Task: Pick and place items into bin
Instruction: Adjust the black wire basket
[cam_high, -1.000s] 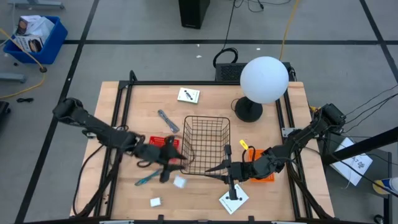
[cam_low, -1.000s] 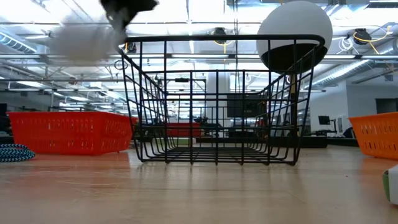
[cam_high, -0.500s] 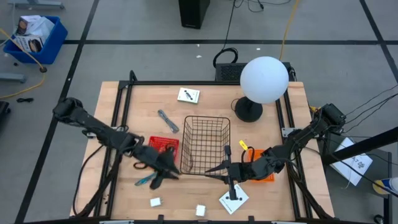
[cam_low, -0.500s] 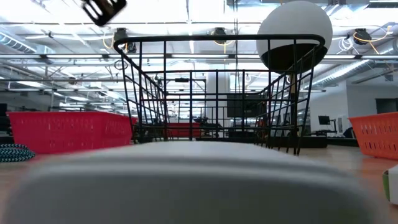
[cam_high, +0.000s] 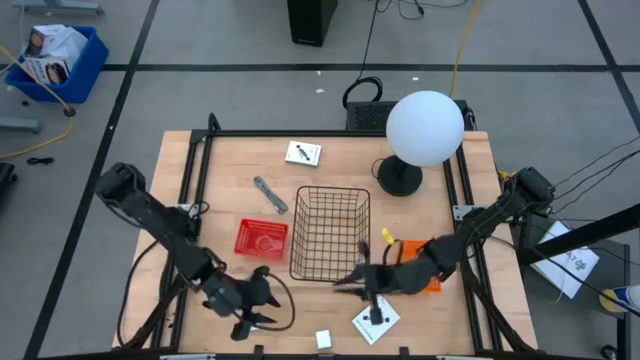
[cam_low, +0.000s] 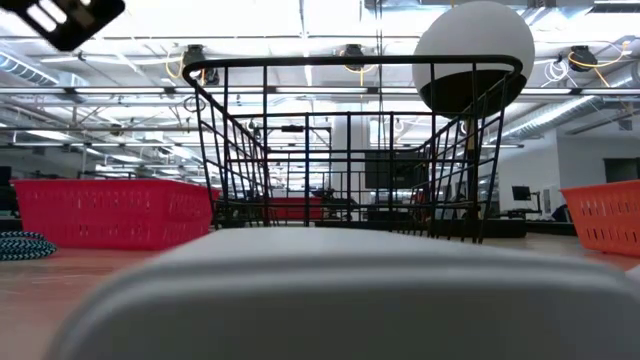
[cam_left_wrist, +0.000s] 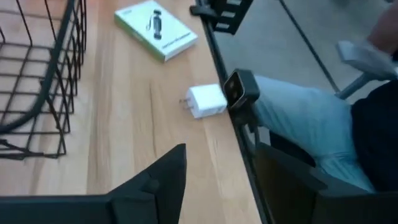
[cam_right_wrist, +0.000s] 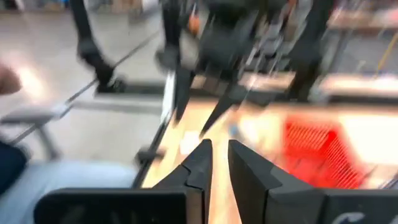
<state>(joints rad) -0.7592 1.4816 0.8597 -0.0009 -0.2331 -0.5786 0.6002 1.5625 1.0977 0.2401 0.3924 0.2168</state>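
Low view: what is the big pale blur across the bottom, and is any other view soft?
Low view: a white block sits too close to the lens, out of focus, while the wire basket stays crisp. Right wrist view: smeared throughout. High view: sharp.

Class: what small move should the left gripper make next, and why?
Probably ease toward the small white block at the table's front edge: the left gripper is open and empty, and that block lies loose ahead, outside the wire basket.
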